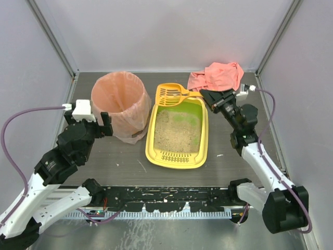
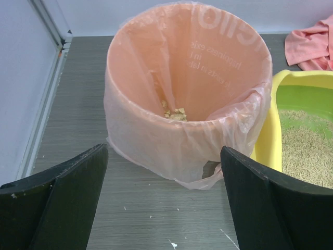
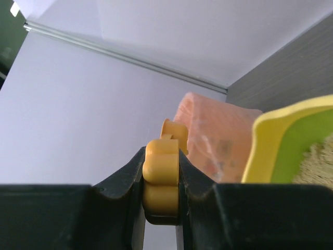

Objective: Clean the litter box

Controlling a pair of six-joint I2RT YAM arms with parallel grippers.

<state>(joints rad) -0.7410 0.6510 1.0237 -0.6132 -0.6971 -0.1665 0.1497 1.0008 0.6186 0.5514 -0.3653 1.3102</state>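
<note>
Orange scoop (image 1: pixel 171 94) was gripped by right hand (image 1: pixel 204 95); left hand (image 2: pixel 164 198) was open.
Litter box (image 1: pixel 174 161) was judged stiff, light, best taken at the rim.

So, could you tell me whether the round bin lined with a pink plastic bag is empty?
No, a few pale sandy clumps lie at the bottom of the round pink-bagged bin.

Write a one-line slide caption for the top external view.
Right gripper holds the orange scoop by its handle at the litter box's far end; left gripper faces the pink-bagged bin.
</note>
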